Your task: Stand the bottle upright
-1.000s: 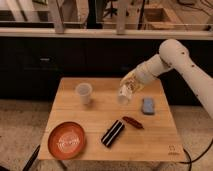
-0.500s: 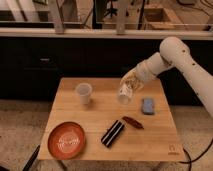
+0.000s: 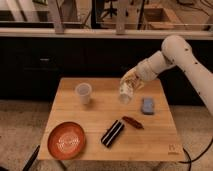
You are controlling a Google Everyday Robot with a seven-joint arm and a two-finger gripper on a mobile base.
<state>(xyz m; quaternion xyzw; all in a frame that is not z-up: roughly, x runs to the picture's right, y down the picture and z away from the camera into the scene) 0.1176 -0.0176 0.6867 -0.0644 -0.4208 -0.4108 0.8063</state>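
Note:
The bottle (image 3: 125,90) is small, clear-whitish with a pale yellowish label. It hangs tilted, bottom end down, just above the wooden table (image 3: 100,120) right of centre. My gripper (image 3: 131,80) is shut on the bottle's upper part, reaching in from the right on the white arm (image 3: 172,55). The translucent white cup (image 3: 83,93) stands upright to the bottle's left, apart from it.
A blue sponge-like block (image 3: 147,105) lies right of the bottle. A dark red snack (image 3: 132,122) and a black bar (image 3: 113,133) lie nearer the front. An orange plate (image 3: 66,140) sits at the front left. A dark counter runs behind the table.

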